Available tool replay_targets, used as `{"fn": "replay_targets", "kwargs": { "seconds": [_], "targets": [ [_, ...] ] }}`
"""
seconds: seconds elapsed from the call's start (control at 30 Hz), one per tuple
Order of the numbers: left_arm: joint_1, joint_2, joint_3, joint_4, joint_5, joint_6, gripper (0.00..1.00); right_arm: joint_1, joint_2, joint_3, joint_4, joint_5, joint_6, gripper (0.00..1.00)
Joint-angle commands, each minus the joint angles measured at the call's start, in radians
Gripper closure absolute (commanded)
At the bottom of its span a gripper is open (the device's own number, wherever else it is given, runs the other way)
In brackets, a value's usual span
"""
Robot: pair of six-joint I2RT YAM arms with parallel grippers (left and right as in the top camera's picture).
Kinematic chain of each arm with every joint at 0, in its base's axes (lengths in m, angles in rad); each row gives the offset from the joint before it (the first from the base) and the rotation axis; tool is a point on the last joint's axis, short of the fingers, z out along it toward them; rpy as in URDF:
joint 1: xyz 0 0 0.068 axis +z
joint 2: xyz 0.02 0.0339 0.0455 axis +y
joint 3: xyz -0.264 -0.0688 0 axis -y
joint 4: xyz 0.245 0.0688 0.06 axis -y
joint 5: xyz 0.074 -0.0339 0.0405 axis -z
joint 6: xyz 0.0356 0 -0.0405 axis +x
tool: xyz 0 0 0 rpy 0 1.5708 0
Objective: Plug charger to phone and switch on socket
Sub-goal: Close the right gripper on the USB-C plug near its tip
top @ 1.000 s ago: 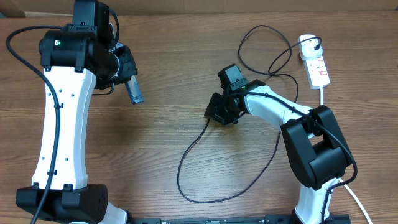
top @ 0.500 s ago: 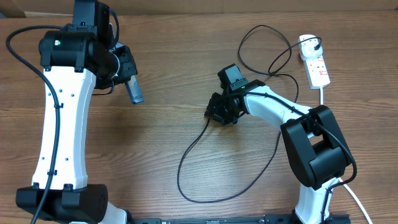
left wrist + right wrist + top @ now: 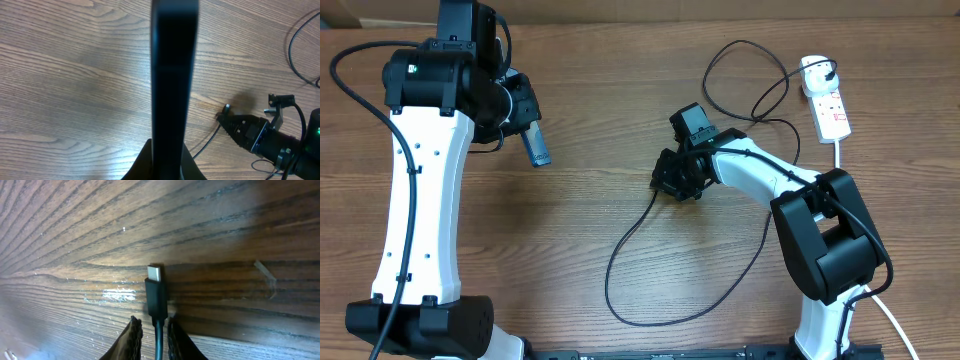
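- Charger (image 3: 156, 299): its connector lies flat on the wooden table (image 3: 620, 90) near the middle, with the bare metal tip pointing away from the right gripper (image 3: 153, 330).
- The right gripper is down at the table just behind the connector. Its two fingers (image 3: 134, 335) stand close on either side of the thin black cable, with a narrow dark gap on each side. I cannot tell whether they are pressing on the cable.
- From the connector, the cable runs toward the near edge of the table in a wide loop. It then goes up past the right arm and curls in a second loop at the far right.
- The cable's other end, the black plug (image 3: 819, 72), sits in the rounded far end of the socket (image 3: 831, 110).
- The socket lies flat at the far right of the table, long side running front to back. It shows red marks on its white top, and I cannot tell how the switch is set.
- A thick white cord (image 3: 840, 152) leaves the socket's near end and runs toward the front of the table.
- Phone (image 3: 175, 75): the left gripper (image 3: 527, 130) holds it over the left part of the table, well apart from the connector.
- The left gripper's fingers are pinched on the phone's lower end.
- In the left wrist view the phone appears edge-on as a dark upright bar, so neither its screen nor its port can be seen.
- In the overhead view the phone is a short blue-grey bar slanting out from the left gripper.
- The connector is not in the phone.
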Motion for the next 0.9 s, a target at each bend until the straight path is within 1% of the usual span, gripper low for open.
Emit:
{"fn": "replay_targets", "kwargs": {
  "seconds": [0.0,0.27,0.37,0.63,0.8,0.87],
  "targets": [
    [-0.006,-0.008,0.009,0.007,0.016,0.018,0.96,-0.001,0.043,-0.008,-0.003,0.051,-0.001,0.84],
    [-0.006,-0.008,0.009,0.008,0.016,0.018,0.96,-0.001,0.043,-0.008,0.0,0.051,-0.001,0.85],
    [-0.006,-0.008,0.009,0.008,0.016,0.018,0.96,-0.001,0.043,-0.008,0.0,0.051,-0.001,0.89],
    [-0.006,-0.008,0.009,0.008,0.016,0.018,0.95,-0.001,0.043,-0.008,0.0,0.051,-0.001,0.92],
    [-0.006,-0.008,0.009,0.007,0.016,0.018,0.96,-0.001,0.043,-0.007,0.0,0.05,-0.001,0.96],
    [-0.006,-0.008,0.009,0.008,0.016,0.018,0.96,-0.002,0.042,-0.006,0.0,0.03,-0.005,0.96]
  ]
}}
